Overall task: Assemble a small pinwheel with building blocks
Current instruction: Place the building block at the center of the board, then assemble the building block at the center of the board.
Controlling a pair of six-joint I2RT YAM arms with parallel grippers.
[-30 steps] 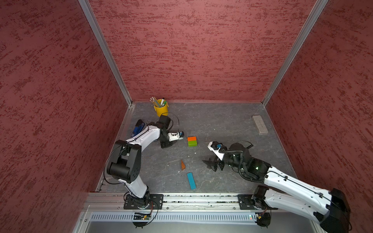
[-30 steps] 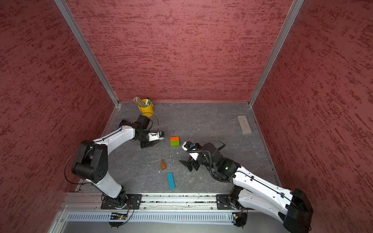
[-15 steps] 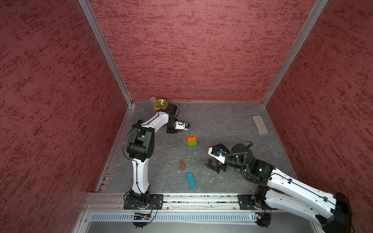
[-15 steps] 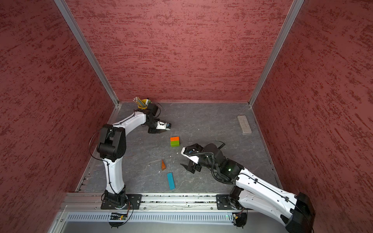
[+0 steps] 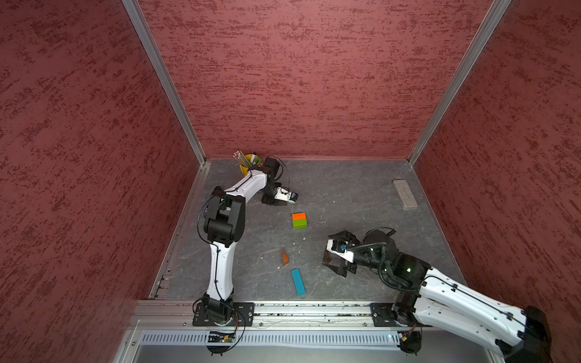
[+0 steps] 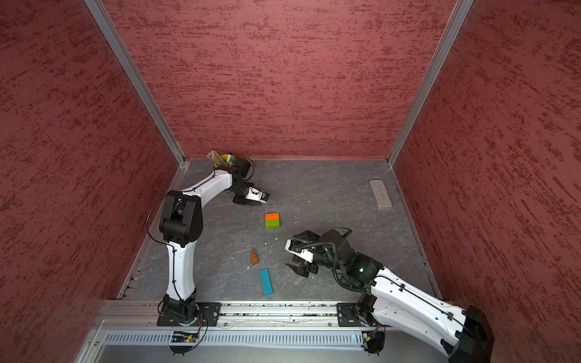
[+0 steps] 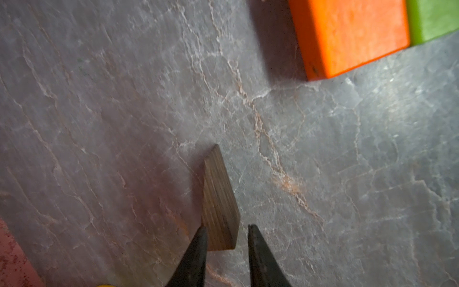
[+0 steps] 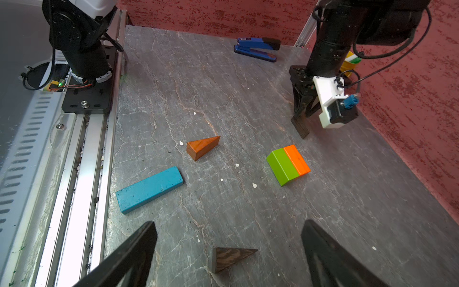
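I've got my left end effector (image 7: 226, 231) low at the far side of the bench (image 5: 345, 201), jaws narrowly parted astride the thick end of a brown wedge (image 7: 218, 196). A sliver of bench shows beside one finger, so I read it as unclamped, the wedge lying flat. It sits near the orange block (image 5: 298, 216) but apart from it. That block touches the green block (image 5: 299, 223), and the pair is the hub, so this looks like a blade being set by it.

My right end effector (image 8: 228, 223) gapes wide over a darker wedge (image 8: 232, 257), touching nothing — lined up for a pick, I'd judge. An orange-brown wedge (image 5: 284, 257) and the blue bar (image 5: 297, 282) lie loose nearer the rail. A fourth wedge I can't find.

The stapler (image 8: 255, 48), pencil cup (image 5: 246, 163) and grey eraser (image 5: 404, 194) sit at the edges, well clear — only my left arm crowds the hub's far side.
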